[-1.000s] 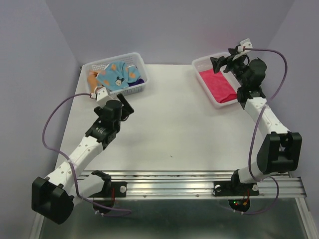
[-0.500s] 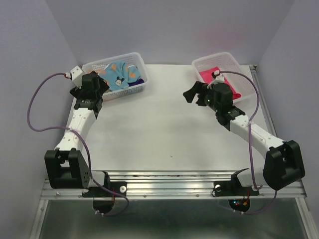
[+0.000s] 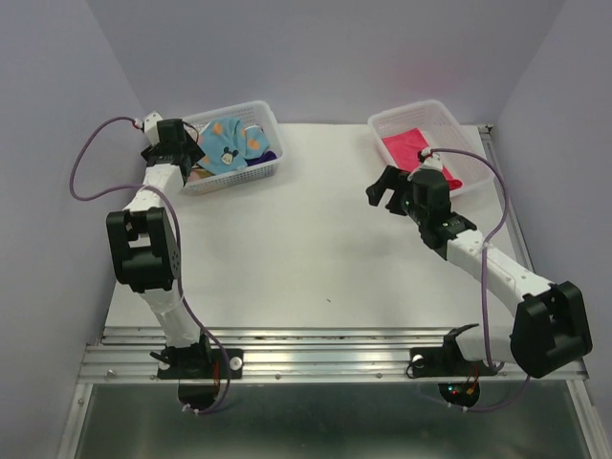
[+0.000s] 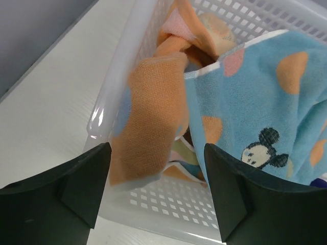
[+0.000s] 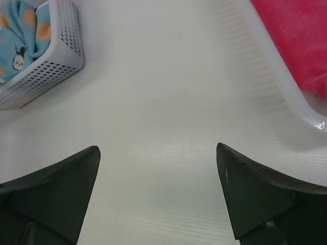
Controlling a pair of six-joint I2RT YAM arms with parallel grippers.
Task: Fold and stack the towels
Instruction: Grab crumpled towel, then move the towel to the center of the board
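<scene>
Over at the back left corner, the left gripper (image 4: pixel 156 148) hangs wide open and empty above the left basket (image 4: pixel 130 61), where an orange towel (image 4: pixel 153 117) bunches against the wall beside the blue spotted towel (image 4: pixel 260 107). The right gripper (image 5: pixel 157 150) is spread wide too, holding nothing, over the table (image 3: pixel 316 239); the pink towel (image 3: pixel 416 153) lies in the right basket (image 3: pixel 406 110).

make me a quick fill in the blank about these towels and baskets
The pink towel lies in the basket on the table's ____ side.
The towel in front of the left end effector is ____.
The right end effector is open and holds ____.
The cartoon-mouse towel is light ____.
Missing: right; orange; nothing; blue
</scene>
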